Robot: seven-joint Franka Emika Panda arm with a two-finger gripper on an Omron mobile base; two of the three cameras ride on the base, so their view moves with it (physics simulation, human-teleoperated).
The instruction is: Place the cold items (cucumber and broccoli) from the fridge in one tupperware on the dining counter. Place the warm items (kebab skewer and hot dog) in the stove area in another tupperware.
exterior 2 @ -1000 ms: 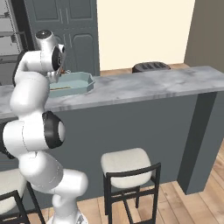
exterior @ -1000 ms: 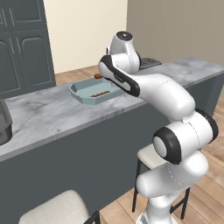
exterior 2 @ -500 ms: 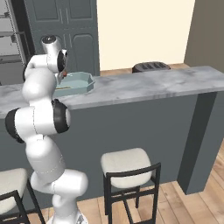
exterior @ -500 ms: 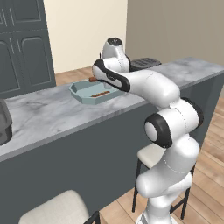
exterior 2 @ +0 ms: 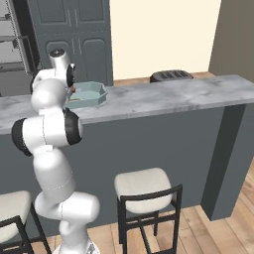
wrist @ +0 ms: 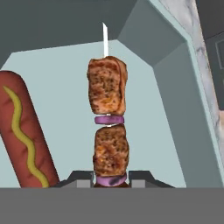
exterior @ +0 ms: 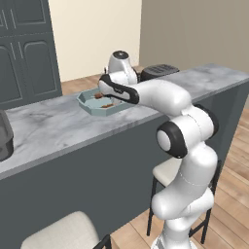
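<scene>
In the hand view the kebab skewer [wrist: 108, 127] runs straight up from the gripper [wrist: 111, 179] toward twelve o'clock: its lower end sits between the two dark finger tips at six o'clock, a purple onion ring right at the tips, then a chunk of browned meat, a second onion ring, a larger chunk, and the bare white point of the stick at the top. The jaws are drawn in close on either side of the skewer's base — clenched on it, as far as the view shows.

The skewer hangs over the pale teal floor of the tupperware [wrist: 175, 87], whose angled walls rise at twelve and two o'clock. The hot dog [wrist: 24, 131], with a wavy yellow line of mustard, lies inside the same container at about nine o'clock from the skewer, beside it and not touching it.

From the left base view the tupperware [exterior: 92, 108] rests on the grey marble dining counter [exterior: 48, 126], and the arm's hand reaches down over its right side — brown food shows inside. In the right base view the container [exterior 2: 92, 94] sits at three o'clock from the arm's upper links. A dark slotted object stands behind the counter, well apart from the container. A stool [exterior 2: 144, 186] stands below the counter.
</scene>
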